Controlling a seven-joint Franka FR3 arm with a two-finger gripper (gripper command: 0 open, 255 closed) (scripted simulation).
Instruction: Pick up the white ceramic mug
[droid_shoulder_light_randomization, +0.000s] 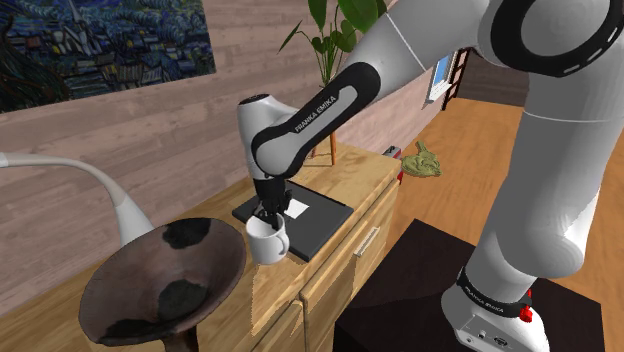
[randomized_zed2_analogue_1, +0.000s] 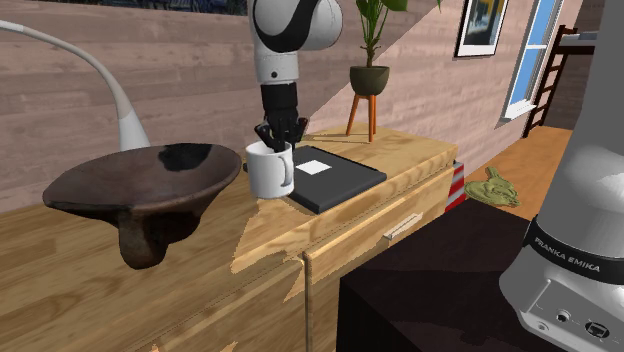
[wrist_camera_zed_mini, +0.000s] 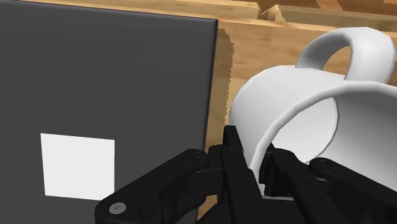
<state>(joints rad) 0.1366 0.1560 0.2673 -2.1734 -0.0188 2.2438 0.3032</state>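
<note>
White mug (droid_shoulder_light_randomization: 268, 241) upright on the wooden cabinet (droid_shoulder_light_randomization: 368, 178), just beside the dark slab (droid_shoulder_light_randomization: 312, 222) and near the wide dark bowl (droid_shoulder_light_randomization: 165, 280). Black gripper (droid_shoulder_light_randomization: 268, 214) set over the rim from above, jaws nearly together and pinching the mug's wall, one finger (wrist_camera_zed_mini: 232, 159) outside the cup and the other inside it, as seen in the wrist view. Cannot tell whether the mug's base rests on the wood or hangs just clear of it. Step in hand, as a judgement: grasp made, lift not yet plainly under way. Next move: raise straight up and keep the squeeze firm. Hold on one side of a thin wall only, so some risk of swing or tilt under the mug's own weight. Keep clear of the bowl's rim alongside. Writing: "FRANKA EMIKA" in white along the dark forearm (droid_shoulder_light_randomization: 320, 110) in the shoulder view, and again on the arm's base (randomized_zed2_analogue_1: 570, 275) in the second exterior view. White square (wrist_camera_zed_mini: 77, 167) on the slab blank, nothing to read. No print or mark visible on the mug.
</note>
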